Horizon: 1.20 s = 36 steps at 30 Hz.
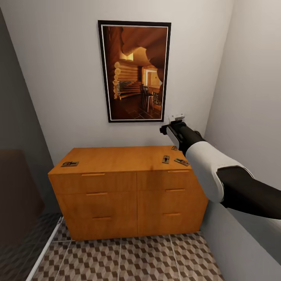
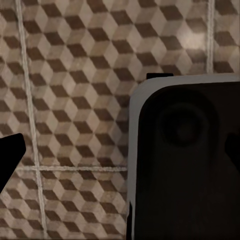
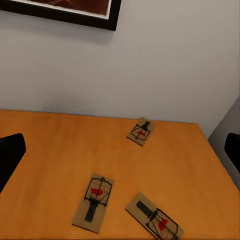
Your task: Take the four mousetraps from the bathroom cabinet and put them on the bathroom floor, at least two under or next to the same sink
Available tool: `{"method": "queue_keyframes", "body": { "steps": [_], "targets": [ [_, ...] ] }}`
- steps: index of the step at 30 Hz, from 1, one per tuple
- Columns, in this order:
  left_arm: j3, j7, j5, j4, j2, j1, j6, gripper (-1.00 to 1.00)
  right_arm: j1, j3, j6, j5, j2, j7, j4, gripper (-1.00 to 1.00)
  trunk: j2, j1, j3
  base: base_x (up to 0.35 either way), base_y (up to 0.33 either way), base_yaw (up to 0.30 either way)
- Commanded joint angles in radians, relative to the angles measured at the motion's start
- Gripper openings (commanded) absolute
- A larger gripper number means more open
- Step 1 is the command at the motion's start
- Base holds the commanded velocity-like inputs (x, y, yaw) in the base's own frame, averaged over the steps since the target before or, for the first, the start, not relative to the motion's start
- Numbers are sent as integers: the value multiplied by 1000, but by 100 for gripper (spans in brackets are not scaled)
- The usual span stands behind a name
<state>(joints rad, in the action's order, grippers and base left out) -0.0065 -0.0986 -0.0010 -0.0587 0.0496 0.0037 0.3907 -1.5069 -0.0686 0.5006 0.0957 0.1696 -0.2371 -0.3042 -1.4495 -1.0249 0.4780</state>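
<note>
The orange-brown cabinet stands against the far wall, and its top fills the lower half of the right wrist view. One mousetrap lies at the top's left end. Three mousetraps lie at its right end, the last partly behind my right arm. In the right wrist view these three show as mousetraps. My right gripper hovers open above that right end, holding nothing. My left gripper hangs open over the bathroom floor. The sink is out of view.
A framed picture hangs on the wall above the cabinet. A grey wall runs close along the cabinet's right side. A dark glass panel with a white rail borders the floor at the left. A white-edged black robot part is below my left wrist.
</note>
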Motion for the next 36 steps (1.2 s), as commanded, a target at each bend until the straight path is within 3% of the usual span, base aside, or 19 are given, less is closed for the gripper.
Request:
{"method": "queue_keyframes", "body": {
  "steps": [1, 7, 8, 16, 25, 36],
  "targets": [
    [-1, -3, -1, -5, 0, -1, 5, 100, -1, -5, -5, 9, 0, 1, 18, 100, -1, 0, 1, 28, 0, 0],
    [-1, -3, 2, -16, 2, -1, 4, 100, -1, -5, -114, 2, -5, 2, 157, 100, -1, 0, 1, 148, 0, 0],
    [-1, -3, 2, -17, 2, -1, 4, 100, -1, -5, -150, 1, -17, 3, 199, 100, -1, 0, 1, 310, 0, 0],
    [-1, -3, 3, -17, 1, -1, 4, 100, 28, -5, -240, -10, -62, 58, 273, 100, -1, 0, 1, 328, 0, 0],
    [-1, 1, 3, -18, -3, -1, 4, 100, 34, -6, -249, -13, -101, 171, 281, 100, -1, 0, 1, 291, 0, 0],
    [-1, 3, 3, -18, -4, -1, 4, 100, 54, -6, -255, -17, -109, 196, 283, 100, -1, 0, 1, 52, 0, 0]
  ]
}}
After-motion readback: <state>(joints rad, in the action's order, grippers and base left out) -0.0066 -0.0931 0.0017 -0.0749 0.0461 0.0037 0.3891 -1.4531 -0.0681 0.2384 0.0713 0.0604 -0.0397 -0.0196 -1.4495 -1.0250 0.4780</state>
